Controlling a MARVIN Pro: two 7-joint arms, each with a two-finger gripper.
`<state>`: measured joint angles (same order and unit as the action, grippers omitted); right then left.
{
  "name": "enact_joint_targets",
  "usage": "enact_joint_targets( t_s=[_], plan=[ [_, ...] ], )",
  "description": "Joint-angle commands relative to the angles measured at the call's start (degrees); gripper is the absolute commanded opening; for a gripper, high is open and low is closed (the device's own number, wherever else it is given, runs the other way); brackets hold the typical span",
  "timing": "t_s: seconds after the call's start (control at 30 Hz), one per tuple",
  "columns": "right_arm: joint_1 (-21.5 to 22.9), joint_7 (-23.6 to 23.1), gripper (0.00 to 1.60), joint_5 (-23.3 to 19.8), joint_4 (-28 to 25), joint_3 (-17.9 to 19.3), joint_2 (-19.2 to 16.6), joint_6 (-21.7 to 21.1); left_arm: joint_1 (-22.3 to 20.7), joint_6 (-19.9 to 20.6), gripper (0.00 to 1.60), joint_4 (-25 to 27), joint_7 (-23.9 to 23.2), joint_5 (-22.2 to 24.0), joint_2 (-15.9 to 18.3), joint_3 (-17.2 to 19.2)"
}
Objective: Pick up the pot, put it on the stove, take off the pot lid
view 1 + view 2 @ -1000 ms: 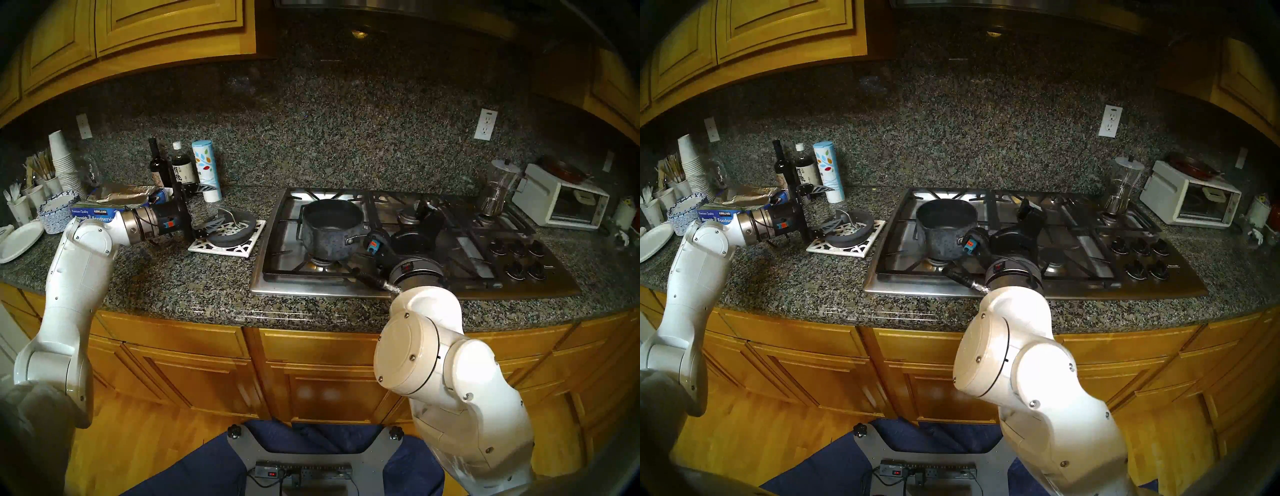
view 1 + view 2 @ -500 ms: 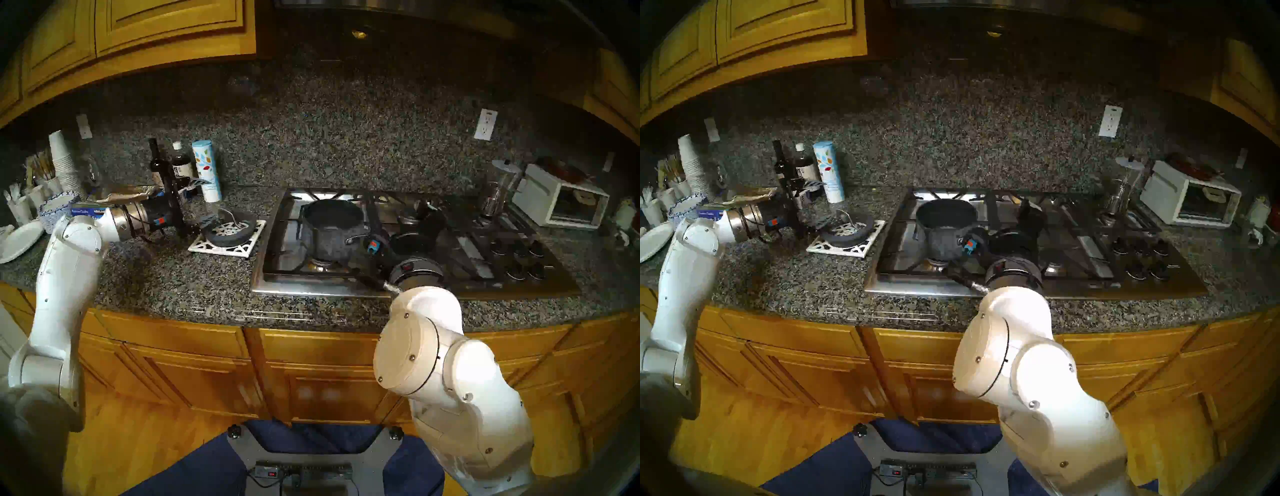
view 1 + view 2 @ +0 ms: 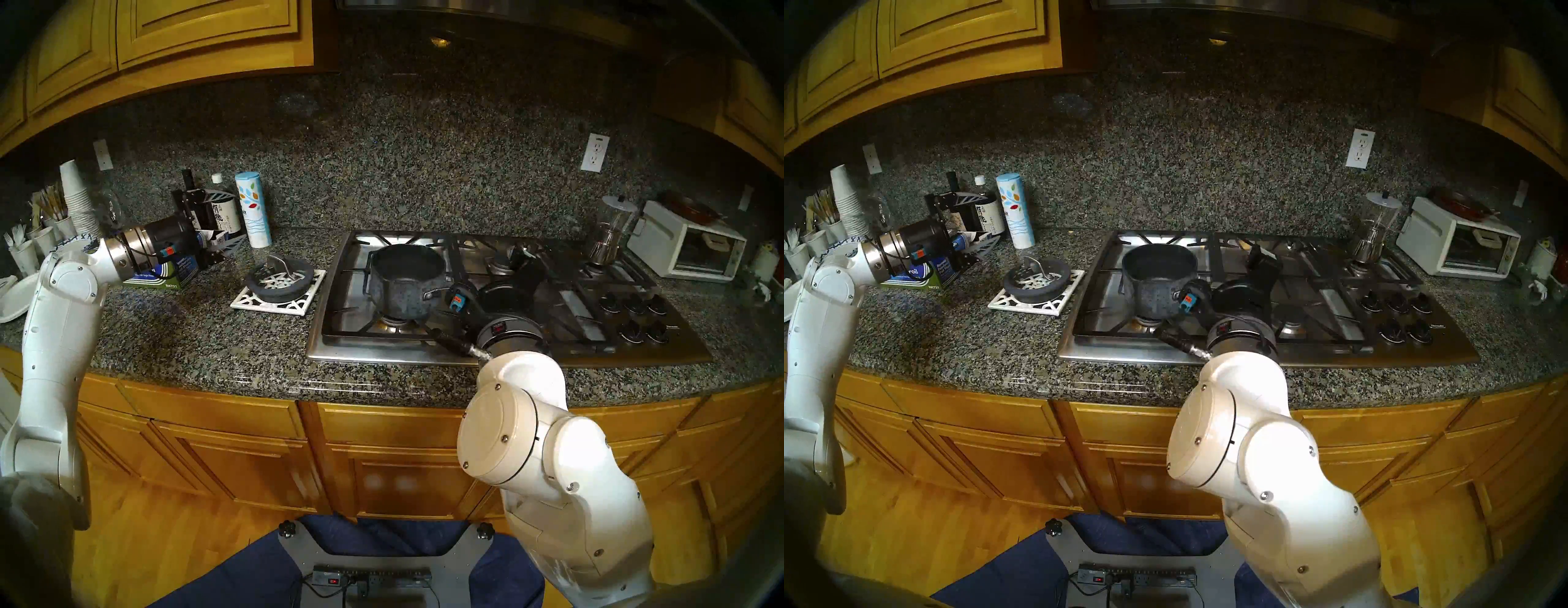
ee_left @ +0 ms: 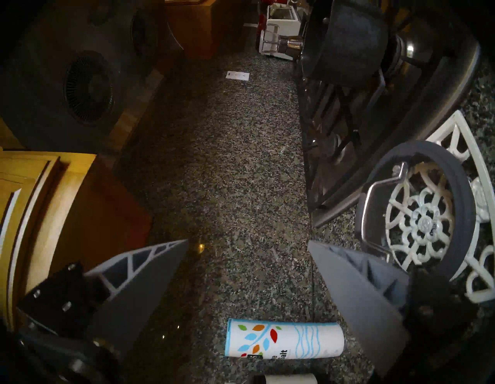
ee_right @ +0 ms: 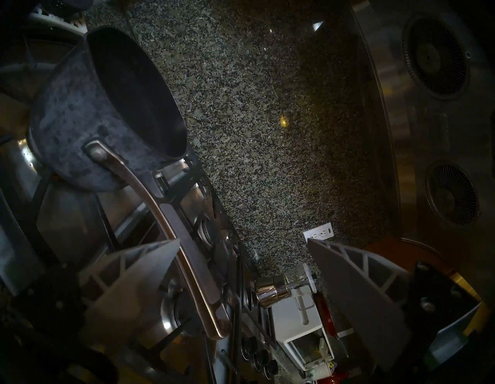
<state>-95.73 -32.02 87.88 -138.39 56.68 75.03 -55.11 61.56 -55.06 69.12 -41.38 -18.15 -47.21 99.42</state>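
The right fingers (image 5: pixel 242 242) stand wide and empty, straddling the long handle of the pot (image 3: pixel 406 280), which runs from them toward the uncovered pot on the stove (image 3: pixel 509 352). Farther off, the left fingers (image 4: pixel 247 242), wide and empty too, have the pot lid (image 3: pixel 281 282) just to one side, flat on the trivet (image 3: pixel 278 303).

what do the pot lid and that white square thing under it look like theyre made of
Pot lid: apparently clear glass, since the lattice shows through it; a thick matte dark grey rim, maybe silicone; a shiny arched metal loop handle.
White square trivet: rigid openwork lattice, glossy white, probably painted cast metal, though ceramic or plastic cannot be ruled out.
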Motion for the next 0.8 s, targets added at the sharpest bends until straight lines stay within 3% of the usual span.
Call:
enact_joint_targets(
  t_s=[0.0,0.77],
  plan=[
    [0.8,0.7,1.60,1.1,-1.6,-0.1,0.1,0.1,1.2,0.1,1.60,2.4,1.8,3.3,1.9,3.5],
    [0.8,0.6,1.60,1.7,-1.6,-0.1,0.2,0.1,5.8,0.1,1.60,5.5,2.1,7.0,2.4,6.1]
  ],
)
